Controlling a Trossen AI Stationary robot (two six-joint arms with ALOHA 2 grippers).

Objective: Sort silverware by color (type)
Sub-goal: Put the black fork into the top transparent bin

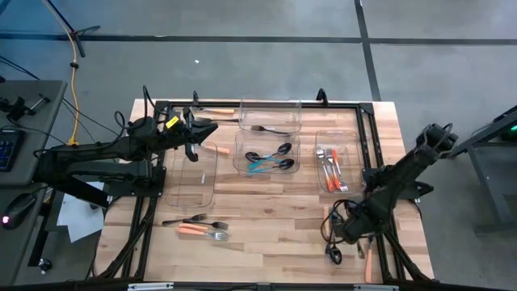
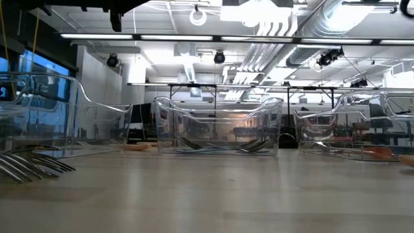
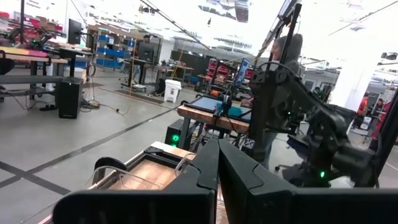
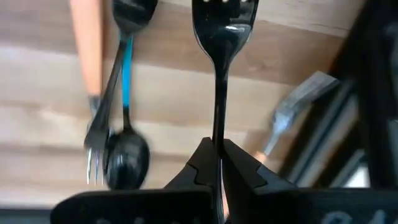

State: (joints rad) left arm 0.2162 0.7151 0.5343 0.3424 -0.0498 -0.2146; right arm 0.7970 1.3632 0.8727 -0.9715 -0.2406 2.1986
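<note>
The left gripper (image 3: 217,163) fills the bottom middle of the frame, its two dark fingers (image 3: 202,165) pressed together with nothing between them. Just behind them, at lower left, sits the curved rim of a clear bin (image 3: 121,169) on a wooden counter (image 3: 155,171). At right rises the other dark arm (image 3: 311,124), a green light glowing on it. Beyond lies a grey workshop floor (image 3: 68,137), with a person (image 3: 287,53) standing at upper right.
</note>
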